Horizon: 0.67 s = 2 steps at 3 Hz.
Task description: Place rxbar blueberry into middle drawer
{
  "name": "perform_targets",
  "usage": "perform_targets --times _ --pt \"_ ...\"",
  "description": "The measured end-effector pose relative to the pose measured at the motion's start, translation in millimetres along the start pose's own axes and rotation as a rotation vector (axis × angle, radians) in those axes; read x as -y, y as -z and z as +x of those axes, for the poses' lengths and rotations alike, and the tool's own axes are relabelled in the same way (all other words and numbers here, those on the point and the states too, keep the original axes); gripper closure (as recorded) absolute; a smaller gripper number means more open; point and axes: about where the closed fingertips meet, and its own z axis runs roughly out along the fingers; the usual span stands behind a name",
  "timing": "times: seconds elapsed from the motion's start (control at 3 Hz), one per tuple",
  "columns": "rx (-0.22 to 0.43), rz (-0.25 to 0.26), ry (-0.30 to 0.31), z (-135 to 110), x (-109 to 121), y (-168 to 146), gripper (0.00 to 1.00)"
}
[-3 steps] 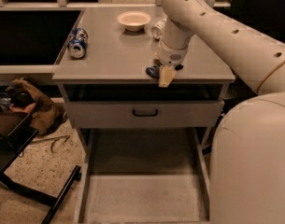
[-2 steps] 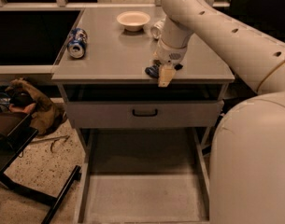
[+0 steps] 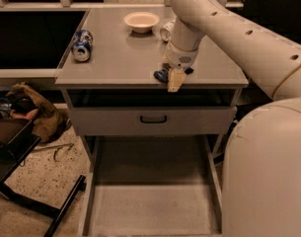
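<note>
The rxbar blueberry point(image 3: 161, 75) is a small dark blue bar at the front edge of the grey counter top point(image 3: 115, 58), right of centre. My gripper point(image 3: 171, 77) is low over the counter's front edge, right against the bar's right side, and the white arm reaches down to it from the upper right. The arm hides much of the bar. The middle drawer point(image 3: 152, 204) is pulled far out below, wide and shallow, with a bare grey floor. Nothing lies in it.
A blue soda can point(image 3: 83, 45) lies on its side at the counter's left edge. A white bowl point(image 3: 141, 20) stands at the back, with a white cup point(image 3: 166, 31) partly behind the arm. A grey drawer front with a black handle point(image 3: 153, 118) sits under the counter. Brown clutter point(image 3: 34, 112) lies on the floor to the left.
</note>
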Motion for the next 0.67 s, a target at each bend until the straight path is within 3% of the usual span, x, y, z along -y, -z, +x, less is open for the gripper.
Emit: perform_targets --times 0.67 --pt "0.000 0.000 0.000 0.0 0.0 -0.1 0.35"
